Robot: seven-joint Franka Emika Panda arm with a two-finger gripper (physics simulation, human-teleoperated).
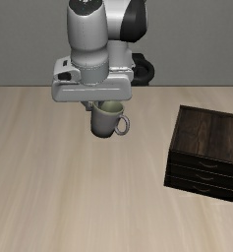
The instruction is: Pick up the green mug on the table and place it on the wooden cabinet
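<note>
The green mug [106, 122] is pale olive and upright, its loop handle turned toward the exterior view's right. It shows over the middle of the light table [49, 187]; whether it touches the surface cannot be told. The wooden cabinet [208, 148], dark brown with three drawer fronts, stands apart at the exterior view's right.
</note>
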